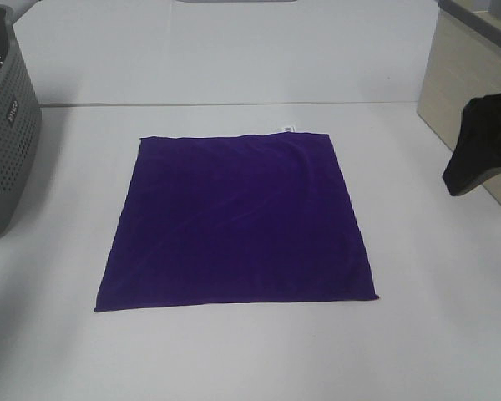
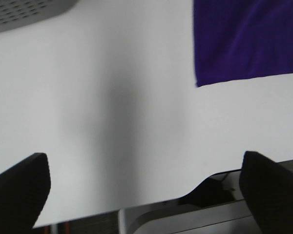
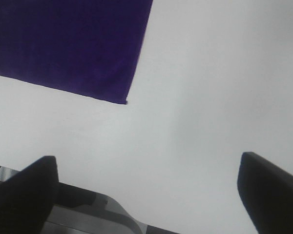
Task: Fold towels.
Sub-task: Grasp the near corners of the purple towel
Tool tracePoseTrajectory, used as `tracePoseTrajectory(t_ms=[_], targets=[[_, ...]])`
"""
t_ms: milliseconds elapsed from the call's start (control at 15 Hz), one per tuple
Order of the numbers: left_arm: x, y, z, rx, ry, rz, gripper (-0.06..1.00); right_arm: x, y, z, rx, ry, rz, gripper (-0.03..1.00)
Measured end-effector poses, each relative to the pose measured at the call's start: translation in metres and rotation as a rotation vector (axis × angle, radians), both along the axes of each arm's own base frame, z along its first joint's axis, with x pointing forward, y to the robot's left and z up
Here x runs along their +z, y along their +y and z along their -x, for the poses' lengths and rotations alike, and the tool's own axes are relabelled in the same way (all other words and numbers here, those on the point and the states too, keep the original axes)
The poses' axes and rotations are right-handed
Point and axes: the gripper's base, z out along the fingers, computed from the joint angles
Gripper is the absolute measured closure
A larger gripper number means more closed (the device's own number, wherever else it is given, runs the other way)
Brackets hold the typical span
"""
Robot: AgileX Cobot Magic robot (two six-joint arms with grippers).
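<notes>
Purple towel (image 1: pixel 234 221) lies spread flat and unfolded in the middle of the white bench (image 1: pixel 234 359), a single layer with its edges roughly square to the bench. A small white tag (image 1: pixel 287 129) sticks out from the far edge, close to the far right corner (the only pale spot on it). A few soft creases cross the far half.

My left claw (image 2: pixel 144 187) hangs over bare bench near the front edge, off the towel's near left corner. Its two dark fingers (image 2: pixel 19 190) are spread wide with nothing between them. My right claw (image 3: pixel 146 190) is the same: spread wide and empty, above bare bench off the towel's near right corner. Neither claw touches the cloth.

From the high view only a black piece of my right arm (image 1: pixel 484 146) shows, at the right edge and well apart from the towel. A grey perforated basket (image 1: pixel 8 142) stands at the bench's left edge, apart from the towel.
</notes>
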Motion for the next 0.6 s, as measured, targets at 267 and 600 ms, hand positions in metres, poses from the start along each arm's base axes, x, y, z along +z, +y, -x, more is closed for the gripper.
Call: tracePoseTrajectory(t_ms=[267, 600], targets=[[-0.090, -0.019, -0.057, -0.111, 0.091, 0.265, -0.03, -0.046, -0.062, -0.044, -0.187, 0.116, -0.223, 0.02], [-0.146, -0.021, -0.083, -0.085, 0.160, 0.336, -0.03, -0.097, -0.064, -0.072, -0.107, 0.210, -0.400, 0.02]])
